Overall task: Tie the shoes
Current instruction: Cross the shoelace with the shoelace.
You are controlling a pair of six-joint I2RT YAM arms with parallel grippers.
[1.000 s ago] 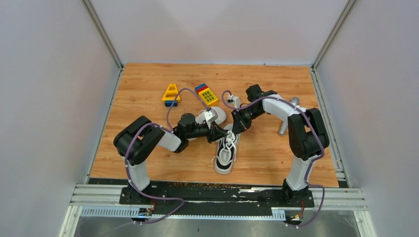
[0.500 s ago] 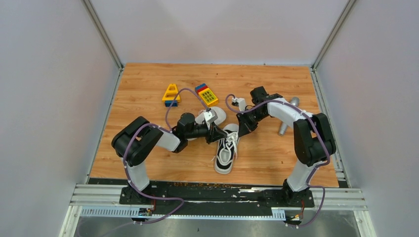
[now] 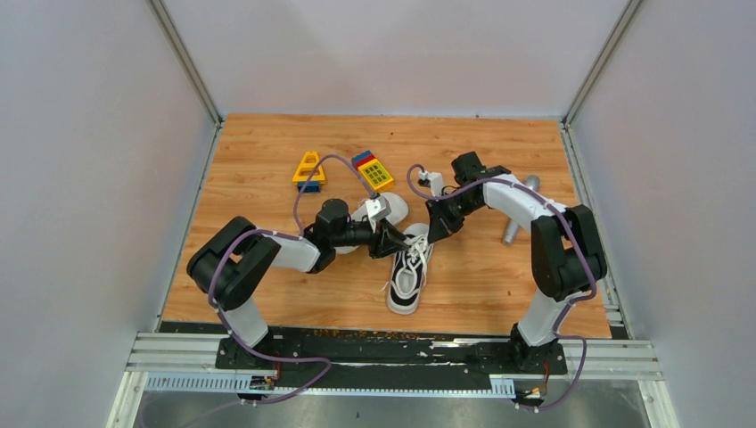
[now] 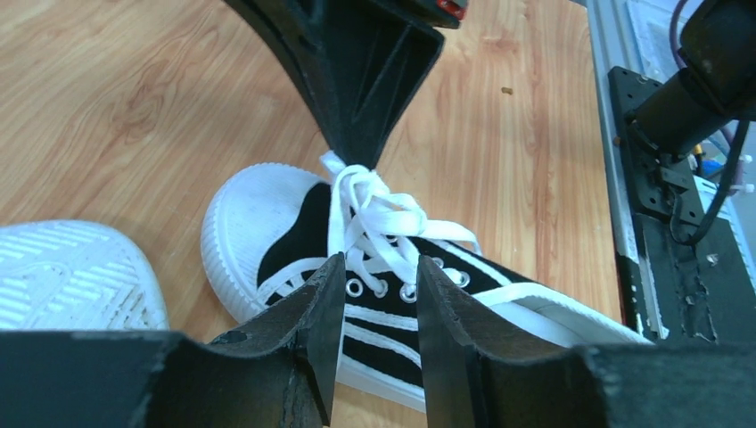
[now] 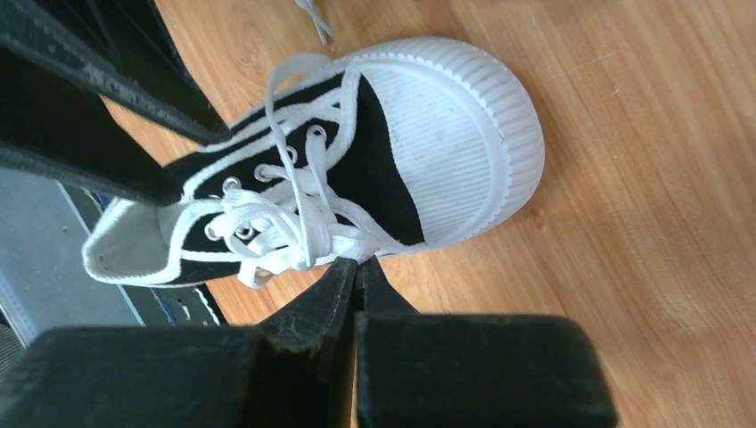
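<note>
L arm [image 3: 267, 254] is stretching rightward, elbow low, wrist roughly level. L pincer [image 4: 376, 276] is showing a clear gap btwn its fingers. R arm [image 3: 526, 201] is arching over, forearm angling left & down. R pincer [image 5: 357, 265] is pressing its tips fully together, near the L one.

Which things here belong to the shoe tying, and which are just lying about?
In the job:
upright sneaker
its white laces
second sneaker, sole up
right gripper, shut on the laces
left gripper, open over the upright sneaker

Lying about:
yellow triangular block
yellow, red and blue block
grey cylinder
</note>
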